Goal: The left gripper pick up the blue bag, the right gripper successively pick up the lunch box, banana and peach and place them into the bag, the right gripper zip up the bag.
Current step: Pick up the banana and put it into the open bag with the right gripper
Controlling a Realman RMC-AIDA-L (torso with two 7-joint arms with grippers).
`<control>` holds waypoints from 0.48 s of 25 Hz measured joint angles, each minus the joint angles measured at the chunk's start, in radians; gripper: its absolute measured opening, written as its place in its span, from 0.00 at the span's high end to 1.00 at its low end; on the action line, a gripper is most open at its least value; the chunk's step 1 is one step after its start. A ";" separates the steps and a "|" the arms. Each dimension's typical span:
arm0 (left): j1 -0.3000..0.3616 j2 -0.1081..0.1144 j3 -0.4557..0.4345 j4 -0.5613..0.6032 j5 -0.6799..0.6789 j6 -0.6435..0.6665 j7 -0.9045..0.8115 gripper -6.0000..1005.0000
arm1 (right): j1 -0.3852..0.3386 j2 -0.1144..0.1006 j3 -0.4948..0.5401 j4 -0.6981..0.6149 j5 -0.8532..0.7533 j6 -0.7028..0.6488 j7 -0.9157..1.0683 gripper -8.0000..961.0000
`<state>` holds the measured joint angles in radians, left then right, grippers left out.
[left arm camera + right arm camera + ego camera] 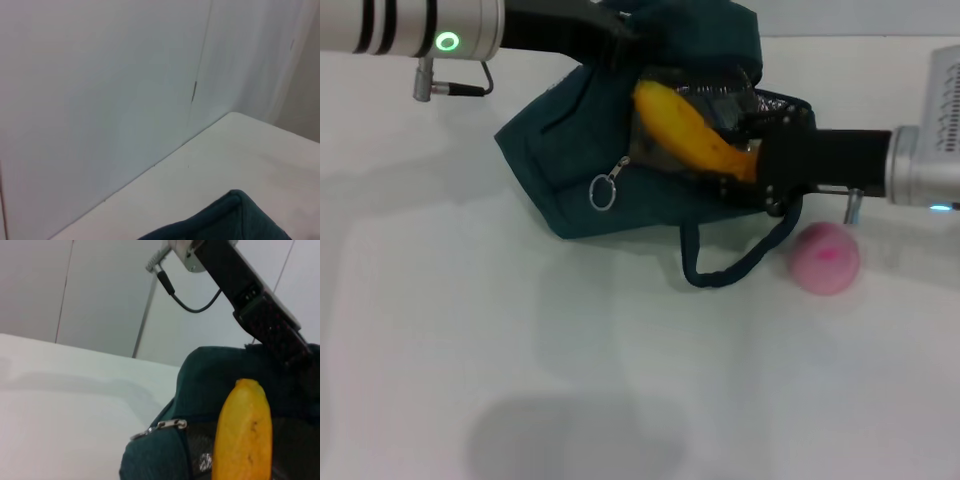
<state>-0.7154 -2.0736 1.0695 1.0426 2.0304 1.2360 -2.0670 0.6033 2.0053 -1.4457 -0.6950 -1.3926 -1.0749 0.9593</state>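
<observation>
Teal bag (pixel 575 160), yellow banana (pixel 685 128), pink peach (pixel 826 258)

Surface: plain white tabletop (pixel 520 380), meeting a pale wall at its far edge.
Bag: dark blue fabric bag (pixel 570 160) resting on the far middle.
Strap: the bag's dark loop (pixel 730 272) trailing on the tabletop.
Fruit: round pink peach (pixel 825 258) just beside that loop.

You're looking at what is probably a lab test bench: a bare white table (pixel 520 380), with plain white wall panels (pixel 100 90) closing it in toward 12 o'clock.
</observation>
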 joint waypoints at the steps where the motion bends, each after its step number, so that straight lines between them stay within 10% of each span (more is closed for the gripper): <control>1: 0.000 0.004 0.001 0.000 0.000 0.008 -0.033 0.89 | -0.011 -0.001 0.019 -0.011 0.000 -0.017 -0.002 0.56; 12: 0.020 0.023 -0.018 0.049 -0.006 0.194 -0.302 0.90 | -0.098 -0.038 0.132 -0.142 -0.124 -0.235 0.068 0.56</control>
<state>-0.6957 -2.0506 1.0518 1.0912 2.0249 1.4298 -2.3685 0.5049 1.9674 -1.3141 -0.8367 -1.5169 -1.3098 1.0271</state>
